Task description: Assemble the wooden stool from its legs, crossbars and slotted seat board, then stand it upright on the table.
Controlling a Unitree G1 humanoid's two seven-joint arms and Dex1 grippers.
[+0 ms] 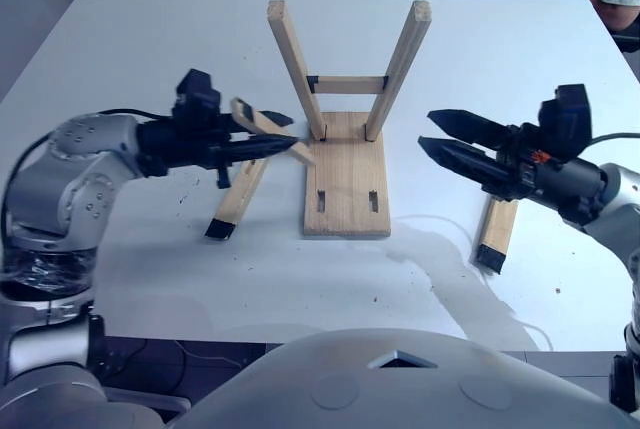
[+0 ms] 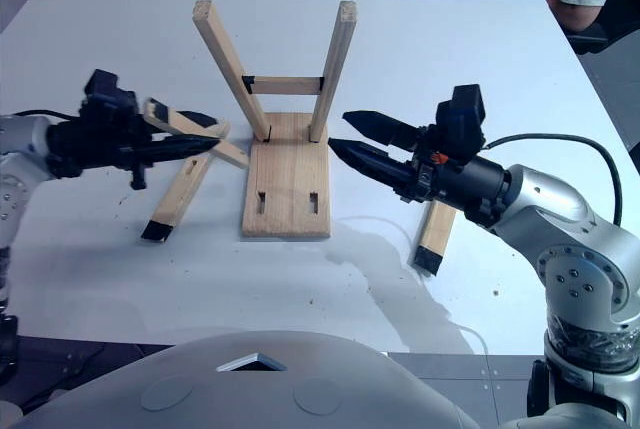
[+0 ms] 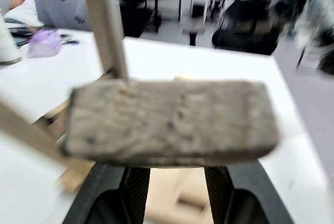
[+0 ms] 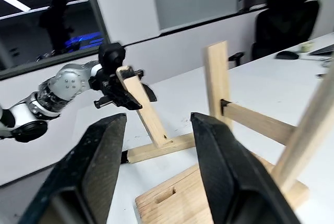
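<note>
**Crossbar clamped in left claw, right claw hanging open**

We've got the left claw [image 1: 283,142] pinched tight on a loose crossbar [image 4: 143,109], holding it up off the table [image 1: 150,69]. The crossbar's long axis slants. Its upper end is out toward our left, and its lower end points down at the left edge of the seat board [image 1: 347,184]. It's just beside that edge, and we can't tell if it touches.

The right claw [image 1: 427,128] hovers to the right of the board, fingers apart, tips aimed at it.

The board lies flat with its long axis running away from us and two empty slots [image 1: 322,199] at the near end. At the far end, two standing legs [image 1: 297,69] rise and splay outward, joined by a crossbar [image 1: 350,84].

Under the left claw, a leg [image 1: 238,196] lies on the table with its black-capped end nearest us. Another leg [image 1: 497,231] lies under the right arm, pointing the same way.
</note>
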